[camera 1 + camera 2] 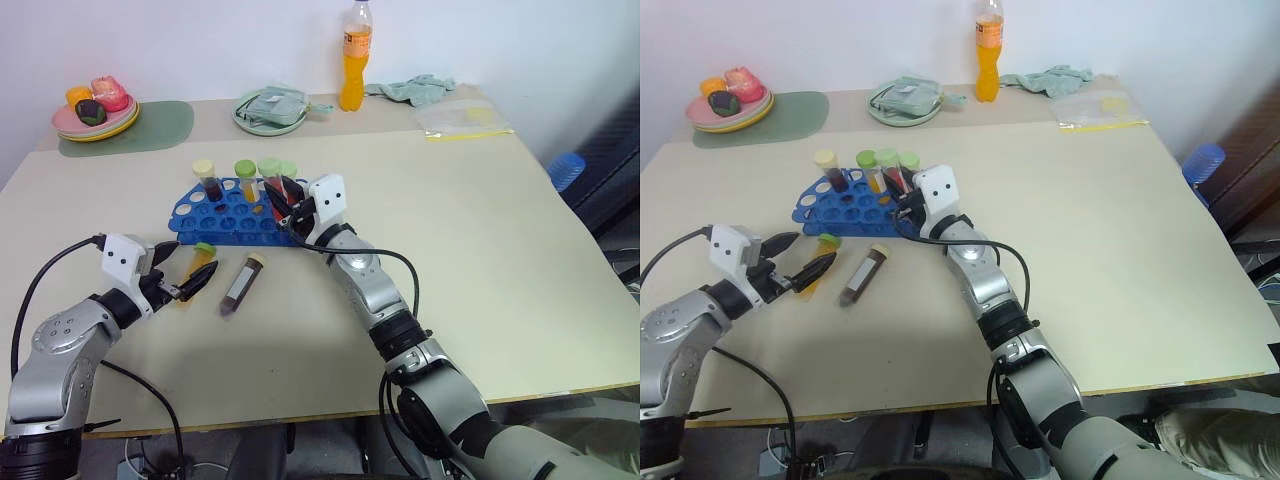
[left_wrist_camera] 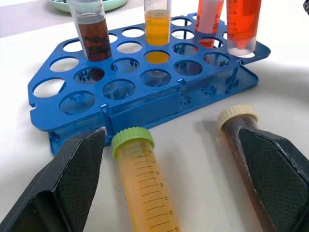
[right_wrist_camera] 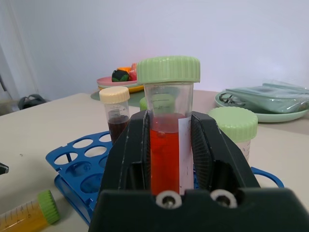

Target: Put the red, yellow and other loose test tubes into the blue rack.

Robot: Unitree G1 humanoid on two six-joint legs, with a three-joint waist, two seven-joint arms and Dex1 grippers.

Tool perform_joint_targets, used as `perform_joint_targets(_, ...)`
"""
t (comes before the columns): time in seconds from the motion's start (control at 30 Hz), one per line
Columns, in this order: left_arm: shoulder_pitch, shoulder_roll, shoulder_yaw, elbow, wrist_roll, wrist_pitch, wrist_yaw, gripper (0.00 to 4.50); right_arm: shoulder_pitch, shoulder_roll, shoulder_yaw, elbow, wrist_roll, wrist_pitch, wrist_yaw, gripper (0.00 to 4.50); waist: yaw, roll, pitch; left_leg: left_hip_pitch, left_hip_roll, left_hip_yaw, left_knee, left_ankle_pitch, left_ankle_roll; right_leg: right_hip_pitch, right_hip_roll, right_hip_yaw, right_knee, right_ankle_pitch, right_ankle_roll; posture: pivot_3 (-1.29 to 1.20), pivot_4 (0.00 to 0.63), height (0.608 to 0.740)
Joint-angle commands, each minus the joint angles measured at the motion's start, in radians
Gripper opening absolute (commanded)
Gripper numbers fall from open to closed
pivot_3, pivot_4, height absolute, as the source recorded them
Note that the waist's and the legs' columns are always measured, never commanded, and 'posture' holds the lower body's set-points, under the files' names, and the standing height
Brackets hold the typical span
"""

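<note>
Standing upright between the closed fingers of the right tool [image 1: 288,212], a red tube with a green cap [image 3: 168,113] is held directly over the far right end of the blue rack [image 1: 230,215], its long axis vertical and its lower end at the level of the rack's holes; whether it is already seated in a hole cannot be told, so the coming move is judged to turn on a straight descent and release. The left tool [image 1: 178,281] is spread wide and holds nothing; it is seen just short of the rack's near edge, on the robot's side of it. Two loose tubes are counted on the worktop [image 1: 480,250] in front of the rack: a yellow tube with a green cap [image 2: 139,181] and a dark brown tube with a cream cap [image 1: 241,284]. Both lie on their sides with caps toward the rack and long axes running roughly away from it. The yellow tube lies between the open fingers of the left tool, along the line in which that tool points, so the left arm is clearly the nearer one for it; the brown tube lies just beside, slightly nearer the right-hand finger. In the rack, three other capped tubes are counted upright along the far row, one dark brown, one yellow and one red or orange, besides the held one.
</note>
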Motion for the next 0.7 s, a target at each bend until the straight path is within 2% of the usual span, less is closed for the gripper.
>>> perform_joint_targets(0.03,-0.009,0.001,0.005,-0.038,-0.013,0.001,0.002,4.5,-0.002,0.02,-0.014,-0.002,-0.009,-0.026,0.0,0.71,0.0,0.0,0.0,0.0,0.0,0.0,0.0,0.0,0.0,0.0,0.0,0.0,0.0,0.0,0.0,0.0,0.15,0.74)
perform_joint_targets(0.7,-0.002,-0.001,0.001,-0.063,-0.019,0.022,0.003,4.5,0.012,0.032,-0.018,0.016,-0.017,-0.046,0.021,0.71,0.0,0.0,0.0,0.0,0.0,0.0,0.0,0.0,0.0,0.0,0.0,0.0,0.0,0.0,0.0,0.0,0.15,0.74)
